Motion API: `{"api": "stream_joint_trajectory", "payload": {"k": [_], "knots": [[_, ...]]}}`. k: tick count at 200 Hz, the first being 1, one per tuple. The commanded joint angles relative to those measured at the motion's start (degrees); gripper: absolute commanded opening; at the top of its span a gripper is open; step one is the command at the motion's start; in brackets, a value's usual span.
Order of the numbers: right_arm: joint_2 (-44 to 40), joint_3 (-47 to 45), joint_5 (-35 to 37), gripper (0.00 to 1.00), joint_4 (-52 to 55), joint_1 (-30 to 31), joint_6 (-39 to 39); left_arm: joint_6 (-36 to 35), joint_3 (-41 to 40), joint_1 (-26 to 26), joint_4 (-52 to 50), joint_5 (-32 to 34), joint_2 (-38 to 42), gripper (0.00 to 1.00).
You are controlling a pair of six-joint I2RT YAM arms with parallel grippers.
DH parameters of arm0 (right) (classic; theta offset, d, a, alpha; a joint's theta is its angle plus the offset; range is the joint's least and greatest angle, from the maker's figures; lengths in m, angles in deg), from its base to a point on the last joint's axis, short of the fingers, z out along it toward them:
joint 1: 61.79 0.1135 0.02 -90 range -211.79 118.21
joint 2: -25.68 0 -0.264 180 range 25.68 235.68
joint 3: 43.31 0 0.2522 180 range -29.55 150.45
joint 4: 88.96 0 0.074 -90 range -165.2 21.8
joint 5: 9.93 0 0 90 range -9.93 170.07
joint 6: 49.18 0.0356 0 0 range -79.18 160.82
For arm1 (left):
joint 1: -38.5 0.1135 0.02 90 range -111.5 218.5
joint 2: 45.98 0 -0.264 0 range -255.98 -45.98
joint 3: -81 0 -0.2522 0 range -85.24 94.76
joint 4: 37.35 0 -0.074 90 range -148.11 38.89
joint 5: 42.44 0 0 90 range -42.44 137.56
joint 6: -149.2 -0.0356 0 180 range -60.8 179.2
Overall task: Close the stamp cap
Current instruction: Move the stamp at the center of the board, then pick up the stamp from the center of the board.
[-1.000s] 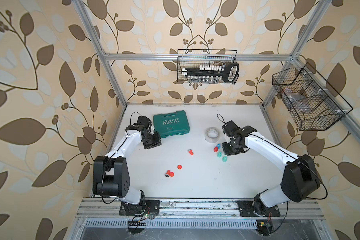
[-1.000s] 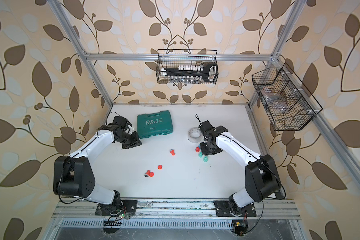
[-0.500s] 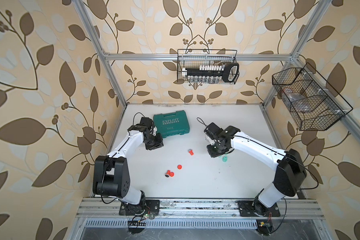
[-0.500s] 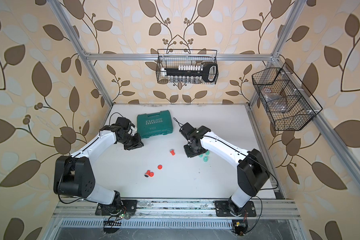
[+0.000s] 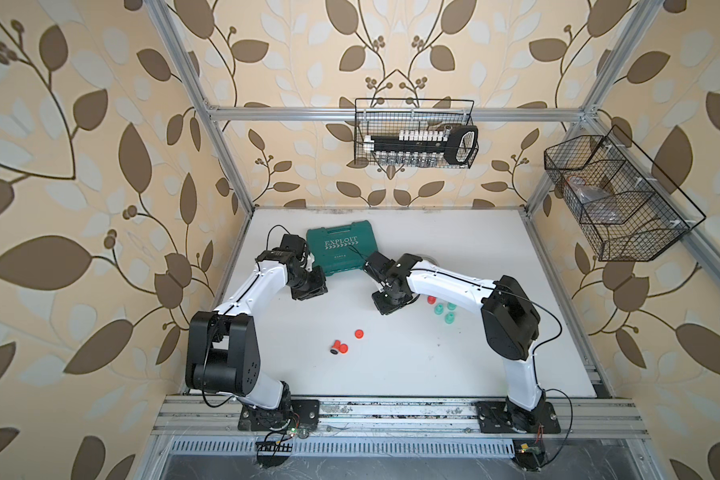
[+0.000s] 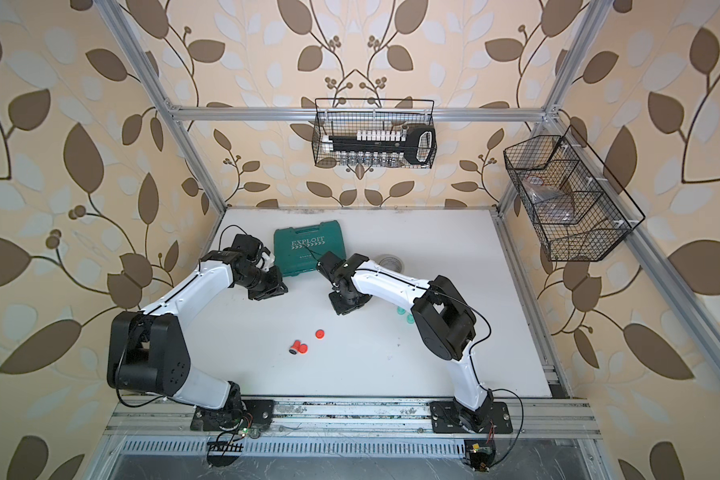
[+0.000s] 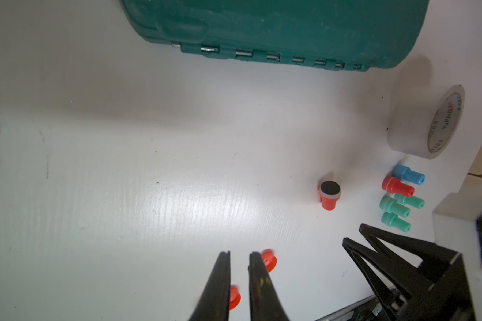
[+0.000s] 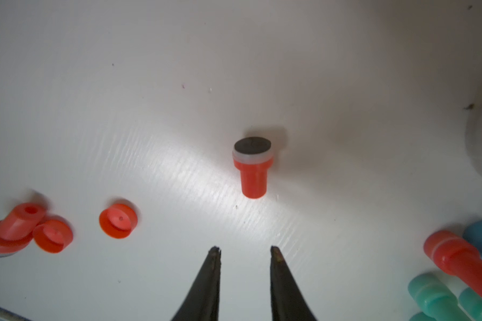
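Right gripper (image 8: 245, 250) hovers just short of the uncapped red stamp (image 8: 252, 169), which stands on its narrow handle near the middle of the table (image 5: 433, 374), black ink pad up. The gripper's fingers (image 8: 278, 266) are parted and empty. The left gripper (image 7: 240, 253), at about nine o'clock of the stamp in both top views, has its fingers (image 7: 258, 278) a sliver apart and holds nothing. The nearest loose cap (image 5: 358, 333) lies at roughly seven o'clock of the right gripper. A second cap (image 8: 53, 236) touches a toppled stamp (image 8: 14, 230) farther out the same way, and the capped stamps (image 7: 395, 205) cluster at three o'clock. The step in hand appears to be securing the standing stamp. Done well, that likely means closing on the red body below the white ring, clear of the pad, and squarely enough that the top-heavy piece does not tip. The cap should then come hollow side down, centred over the pad, and be pressed straight on.
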Motion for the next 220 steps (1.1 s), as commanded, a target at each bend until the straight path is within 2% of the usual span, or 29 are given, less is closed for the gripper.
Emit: {"api": "stream_joint_trajectory", "payload": {"k": [1,114,220], "knots": [[2.64,2.88,1.04,0.27,0.11,-0.47,-0.15,-0.87,0.18,-0.3,-0.63,0.86,1.91,0.17],[8.86,3.13,-2.25,0.27,-3.08,-2.29,-0.29,-0.9,0.36,-0.25,-0.65,0.53,1.8,0.16],[10.1,4.8,-3.76,0.15,-2.52,-1.76,-0.77,-1.46,-0.1,-0.28,-0.82,0.94,3.12,0.17]]}}
